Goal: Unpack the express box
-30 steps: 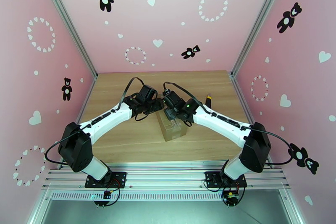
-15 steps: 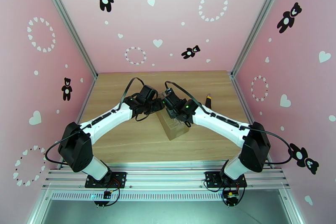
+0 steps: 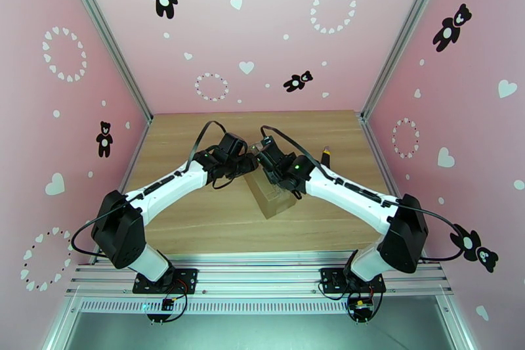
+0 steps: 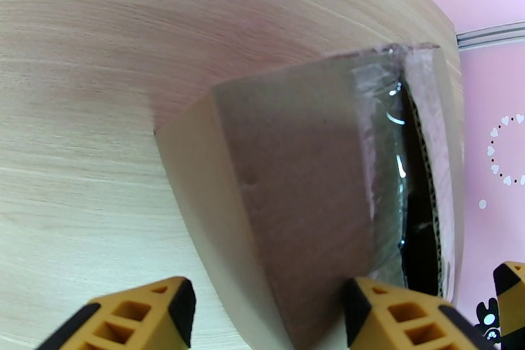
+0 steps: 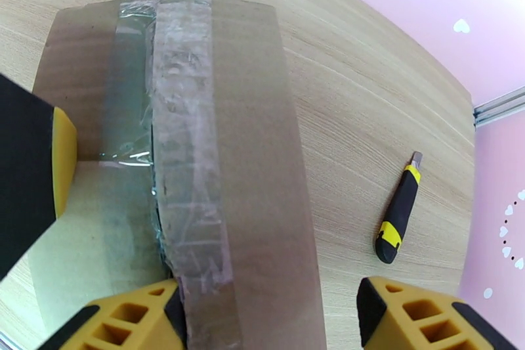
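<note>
We see the express box [image 3: 272,199] mid-table, skewed, between both arms | taped top seam gapes dark along one flap | our left gripper [image 4: 266,292] spread wide astride a box corner, clamping nothing | our right gripper [image 5: 266,295] spread wide over the taped flap | utility knife [image 5: 398,217] lies on the table [image 3: 197,213] right of the box, apart

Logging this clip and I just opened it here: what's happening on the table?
Both arms reach over the cardboard box in the middle of the table. The left gripper and the right gripper are open, each straddling part of the box without clamping it. The taped seam is already split, showing a dark gap. A utility knife lies on the table apart from the box.
</note>
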You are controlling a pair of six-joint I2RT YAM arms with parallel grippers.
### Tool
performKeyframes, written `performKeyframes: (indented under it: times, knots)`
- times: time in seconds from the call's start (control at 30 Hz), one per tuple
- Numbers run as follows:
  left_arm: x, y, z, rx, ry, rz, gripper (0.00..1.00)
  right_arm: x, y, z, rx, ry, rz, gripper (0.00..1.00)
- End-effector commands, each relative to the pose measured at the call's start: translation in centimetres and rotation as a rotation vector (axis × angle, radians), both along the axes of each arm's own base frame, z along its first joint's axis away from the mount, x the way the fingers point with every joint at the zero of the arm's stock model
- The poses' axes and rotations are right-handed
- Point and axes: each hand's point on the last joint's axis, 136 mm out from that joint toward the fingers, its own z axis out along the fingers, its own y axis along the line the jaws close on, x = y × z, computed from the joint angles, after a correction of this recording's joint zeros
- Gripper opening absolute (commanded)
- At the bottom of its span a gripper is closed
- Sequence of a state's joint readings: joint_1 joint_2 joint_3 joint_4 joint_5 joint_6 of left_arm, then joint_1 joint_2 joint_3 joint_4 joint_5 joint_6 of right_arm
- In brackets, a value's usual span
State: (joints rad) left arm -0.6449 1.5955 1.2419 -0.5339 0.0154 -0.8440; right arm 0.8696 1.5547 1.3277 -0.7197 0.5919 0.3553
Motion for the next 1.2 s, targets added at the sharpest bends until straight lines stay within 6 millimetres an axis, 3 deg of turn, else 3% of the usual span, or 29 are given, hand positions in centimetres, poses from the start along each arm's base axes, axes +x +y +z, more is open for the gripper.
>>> performKeyframes:
  times: [0.0, 0.3, 0.67, 0.9, 1.17]
  knots:
    - [-2.1, 2.6, -4.7, 0.143, 0.134, 0.029, 0.65, 0.0, -2.2, 2.2, -0.053, -0.048, -0.040, 0.70]
    - [-2.4, 2.8, -5.0, 0.146, 0.140, 0.032, 0.65, 0.8, -3.4, 3.8, -0.039, -0.071, -0.069, 0.70]
    - [-2.3, 2.7, -4.5, 0.142, 0.131, 0.034, 0.65, 1.7, -6.5, 4.3, 0.006, -0.047, -0.123, 0.70]
    - [-2.3, 2.9, -4.7, 0.149, 0.134, 0.038, 0.65, 2.2, -8.7, 2.3, 0.090, 0.020, -0.174, 0.70]
    - [-2.0, 2.8, -4.2, 0.147, 0.126, 0.044, 0.65, 2.3, -9.7, -2.3, 0.141, 0.112, -0.217, 0.70]
